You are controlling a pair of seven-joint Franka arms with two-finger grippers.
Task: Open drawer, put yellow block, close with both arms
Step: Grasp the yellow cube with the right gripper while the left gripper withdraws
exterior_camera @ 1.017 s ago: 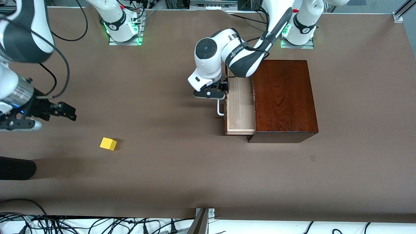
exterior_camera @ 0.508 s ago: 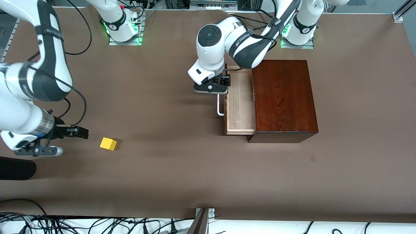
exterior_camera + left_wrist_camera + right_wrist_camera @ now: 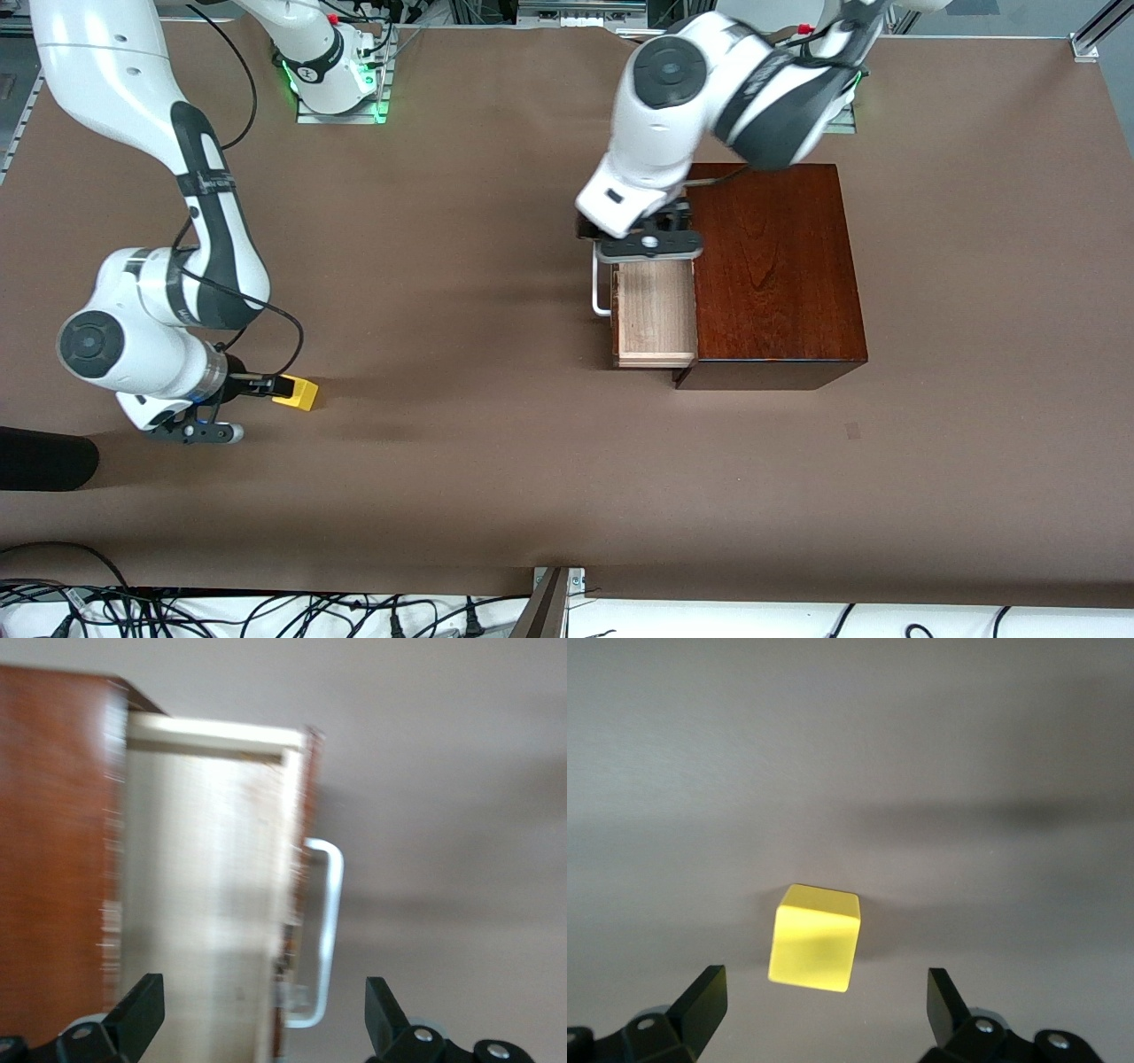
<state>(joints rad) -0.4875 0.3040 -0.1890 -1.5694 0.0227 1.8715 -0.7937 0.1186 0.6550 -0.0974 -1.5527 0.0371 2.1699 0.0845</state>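
The right gripper (image 3: 266, 387) hangs low over the table toward the right arm's end, its 2 fingers (image 3: 700, 1003) spread wide with nothing between them. Just ahead of them the yellow block (image 3: 296, 393) sits on the brown table (image 3: 461, 461), untouched; in the right wrist view the block (image 3: 814, 937) lies between the lines of the 2 fingertips but clear of both.

The left gripper (image 3: 649, 241) hovers over the drawer (image 3: 654, 312), above the end of the tray farther from the front camera, its fingers (image 3: 137, 1014) parted and empty. The drawer stands pulled out of the dark mahogany box (image 3: 771, 266), its pale wooden tray bare inside, and its white bar handle (image 3: 598, 283) faces the right arm's end of the table.
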